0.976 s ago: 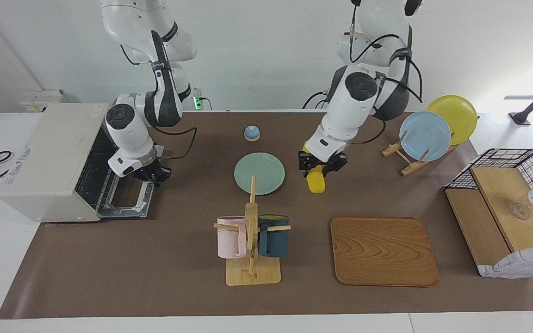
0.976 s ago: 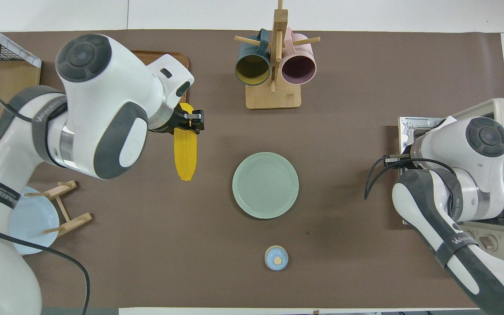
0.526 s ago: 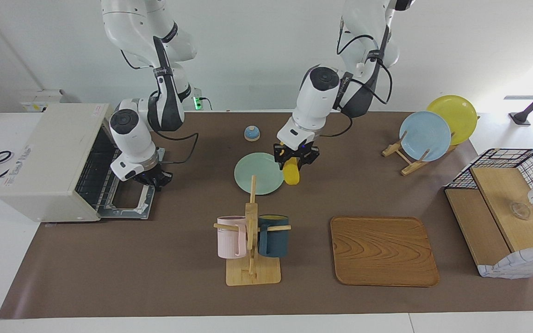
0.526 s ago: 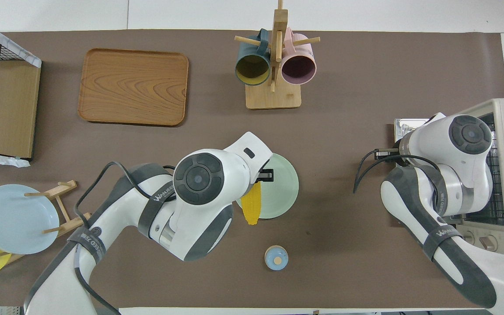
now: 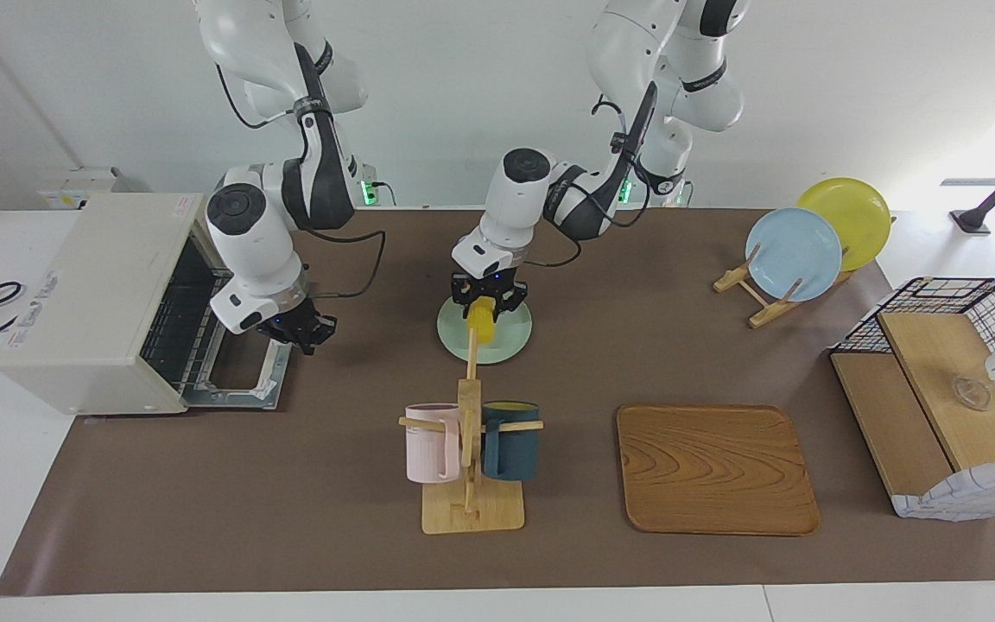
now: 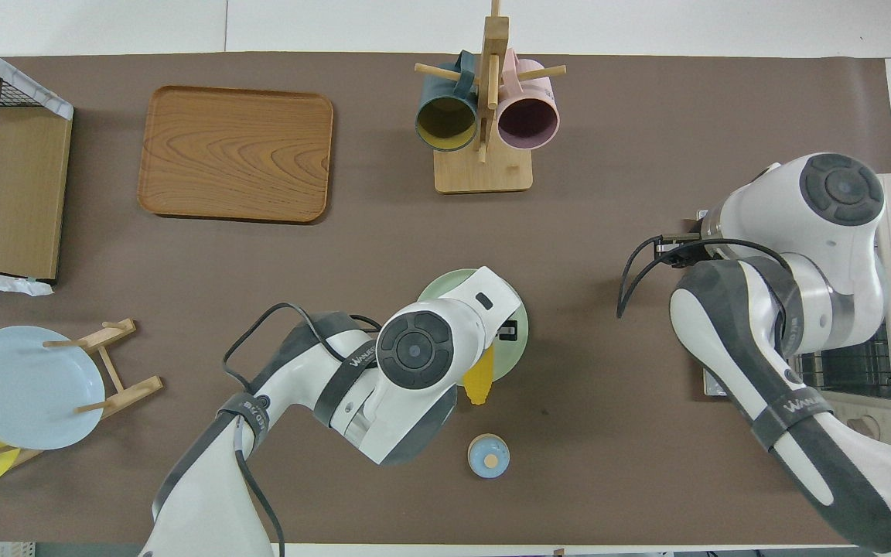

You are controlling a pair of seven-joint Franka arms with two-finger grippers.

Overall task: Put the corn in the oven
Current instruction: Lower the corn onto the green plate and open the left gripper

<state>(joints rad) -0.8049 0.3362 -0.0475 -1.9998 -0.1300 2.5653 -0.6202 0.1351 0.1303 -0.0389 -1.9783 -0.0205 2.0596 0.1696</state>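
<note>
Corn (image 5: 481, 326): clamped in the left gripper (image 5: 484, 304), hanging over the green plate (image 5: 510, 339) at mid-tabletop. In the overhead view the cob's tapered tip (image 6: 478, 381) pokes out past the plate's rim on the robots' side. Whether the cob rests on the plate or hangs just above it, I cannot tell.

Left arm comes in from its own base and reaches toward the table's middle; wrist angled down over the plate.

Oven (image 5: 96, 298): at the right arm's end of the tabletop, door (image 5: 238, 376) dropped open and lying flat, wire rack showing inside. Well apart from the corn.

Right gripper (image 5: 301, 329): raised just over the open door's edge, holding nothing. Whether its fingers are together or apart I cannot tell.

Step in hand, as I judge it: setting the corn down on the green plate; door already down.

Next move calls for letting go of the cob on the plate for the right arm to take. The cob should enter lengthwise, low over the door and onto the rack.

Around: small blue bell (image 5: 470, 249) nearer the robots than the plate; mug rack (image 5: 470, 449) and wooden tray (image 5: 716, 468) farther out.
</note>
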